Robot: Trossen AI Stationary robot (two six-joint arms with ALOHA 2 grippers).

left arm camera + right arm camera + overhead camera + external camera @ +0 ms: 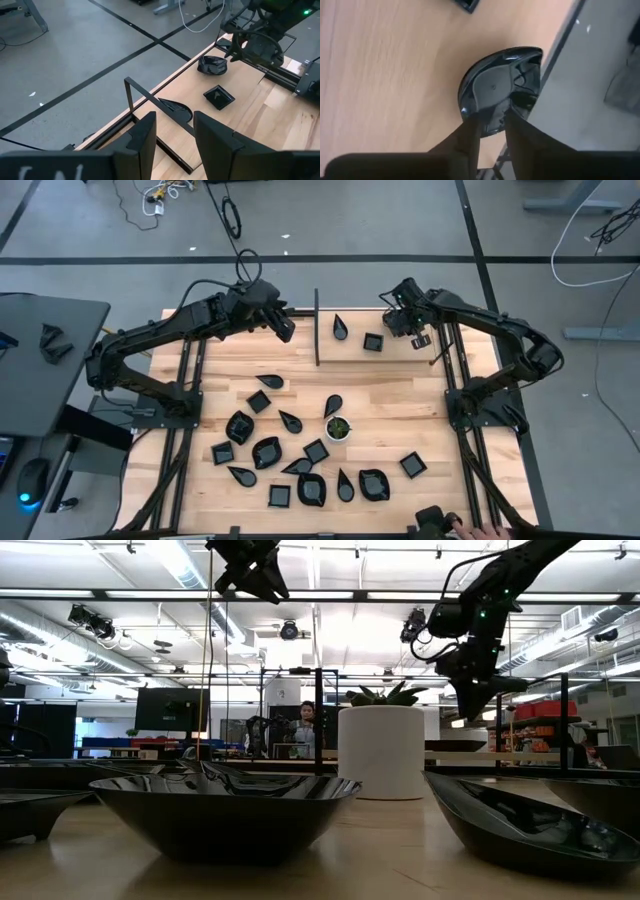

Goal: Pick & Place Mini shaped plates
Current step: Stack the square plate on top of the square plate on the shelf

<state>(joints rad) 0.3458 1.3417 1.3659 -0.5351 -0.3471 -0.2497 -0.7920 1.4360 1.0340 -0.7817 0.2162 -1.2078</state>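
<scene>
Three plates (373, 341) placed beyond divider (317, 328); most left in pile (300, 465). Right gripper (492, 122) fingers apart over dish (500, 90); left gripper (172, 131) apart, empty.

The overhead camera is looking straight down on the whole table (400, 395); the low one is peering level across it. Both wrist cameras are sharing the table's far edge.

Open-plan robotics lab, strip ceiling lights (190, 565), monitors (165, 708), grey taped floor (330, 220), trailing cables (590, 250)
</scene>
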